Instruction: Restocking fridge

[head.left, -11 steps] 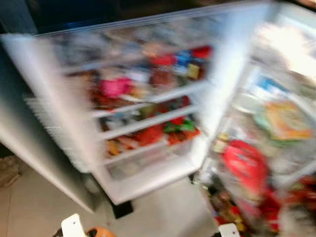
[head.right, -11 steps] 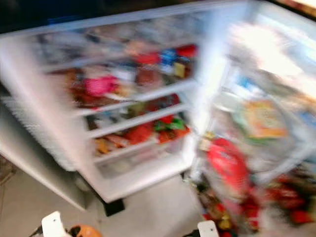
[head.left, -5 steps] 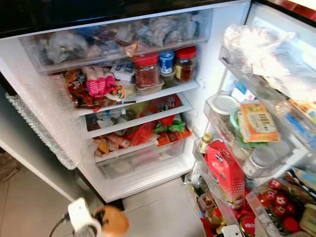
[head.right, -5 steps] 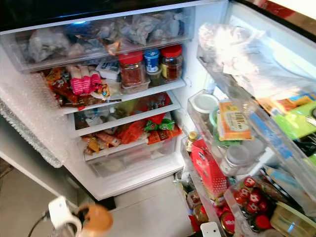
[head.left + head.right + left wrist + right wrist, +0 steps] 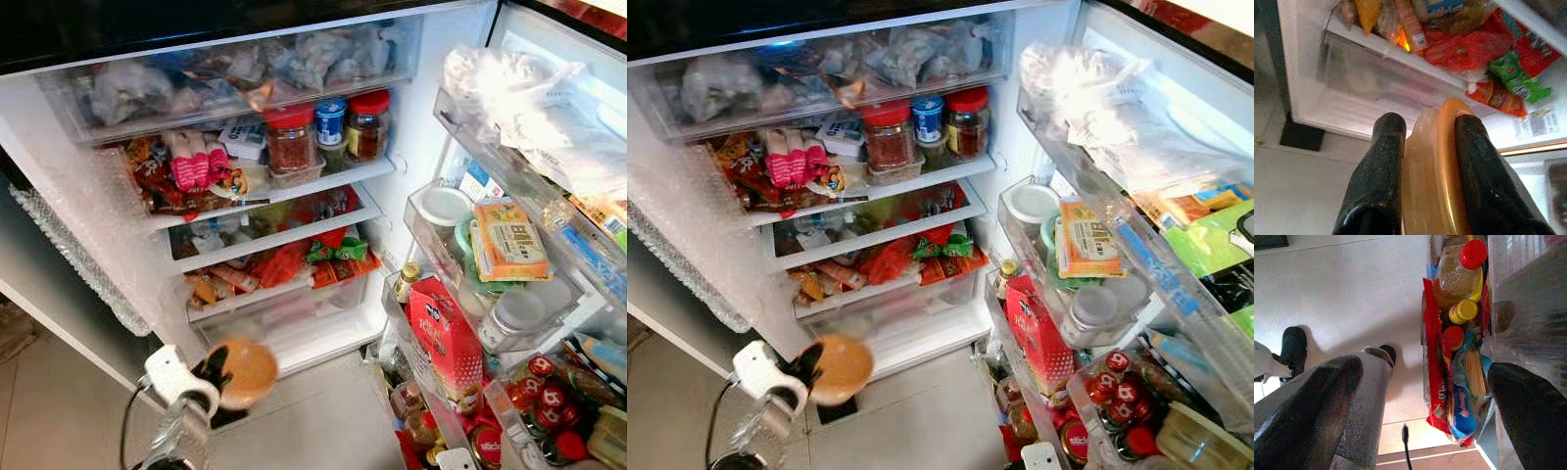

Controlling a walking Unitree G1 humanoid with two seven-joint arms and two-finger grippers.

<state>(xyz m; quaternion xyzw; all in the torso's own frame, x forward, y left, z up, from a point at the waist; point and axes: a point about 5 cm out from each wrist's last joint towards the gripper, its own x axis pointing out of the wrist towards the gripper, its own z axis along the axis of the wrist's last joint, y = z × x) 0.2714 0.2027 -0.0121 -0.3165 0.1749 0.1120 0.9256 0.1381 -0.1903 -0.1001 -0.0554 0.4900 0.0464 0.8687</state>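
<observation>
Down at the fridge's [image 5: 411,147] lower left corner, the left gripper [image 5: 1422,147] is hovering with both black fingers clamped on an orange-lidded container [image 5: 243,372], just in front of the clear bottom drawer [image 5: 284,318] and not yet inside. By my read the restock is sitting at the carry-in stage: the container is arriving but no spot is claimed, and the shelves [image 5: 284,191] above are looking crammed with jars and packets. Over by the door racks [image 5: 509,323], the right gripper [image 5: 1420,401] is hanging low with fingers spread wide apart, gripping nothing.
</observation>
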